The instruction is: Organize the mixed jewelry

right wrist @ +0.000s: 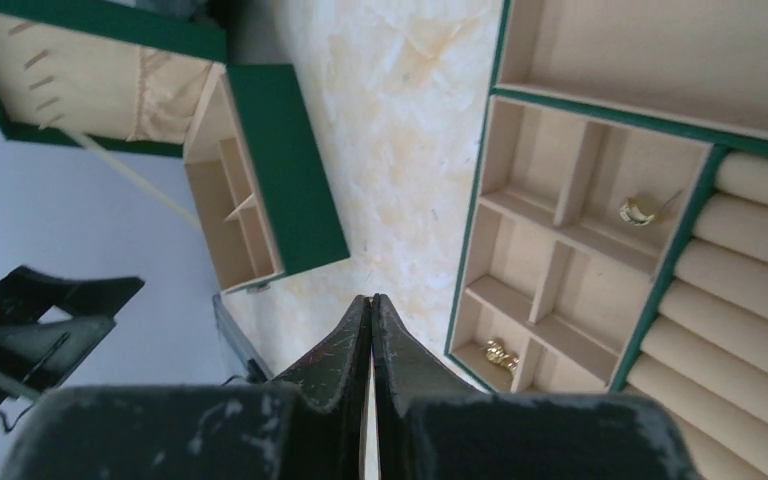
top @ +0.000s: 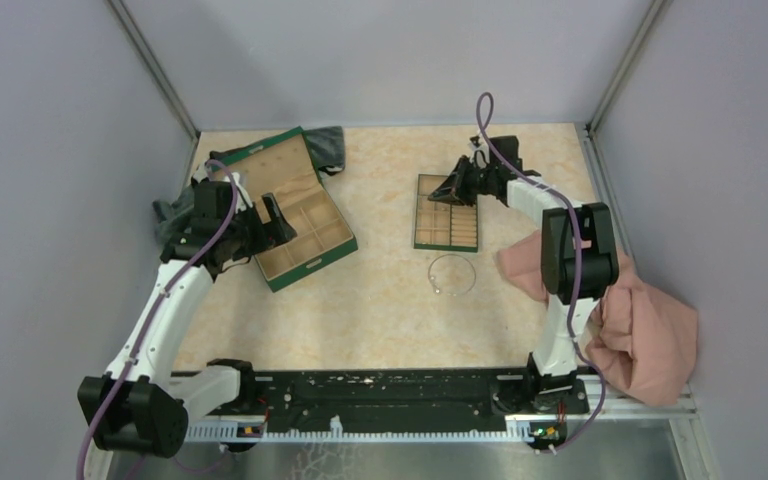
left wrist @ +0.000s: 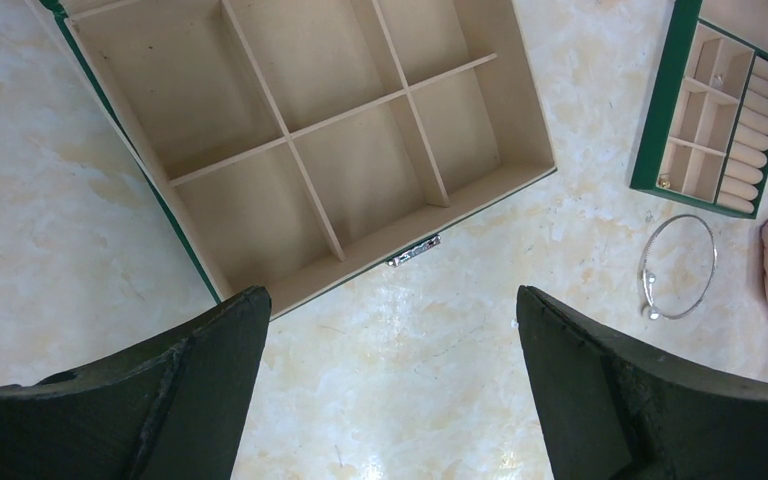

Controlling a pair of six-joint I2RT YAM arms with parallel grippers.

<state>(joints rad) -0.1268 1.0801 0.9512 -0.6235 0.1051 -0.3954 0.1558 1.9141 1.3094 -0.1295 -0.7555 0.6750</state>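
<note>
The thin silvery wire hoop [top: 452,274] lies flat on the table, just in front of the small compartment tray [top: 422,228]. It also shows in the left wrist view [left wrist: 678,266]. Two small gold pieces [right wrist: 637,211] [right wrist: 501,352] rest in separate tray compartments. My right gripper [top: 442,192] hovers over the tray's left part. In its wrist view it [right wrist: 371,302] is shut, with nothing visible between the fingers. My left gripper [top: 276,214] is open and empty above the green box [top: 335,250] with tan compartments. Its dark fingers [left wrist: 210,385] stand wide apart over bare table.
The green box [left wrist: 120,140] has its lid open toward the back left. A grey cloth [top: 325,145] lies behind it. A pink cloth [top: 640,325] is heaped at the right edge, close to the hoop. The tray's [right wrist: 480,215] ring rolls [right wrist: 750,240] hold nothing.
</note>
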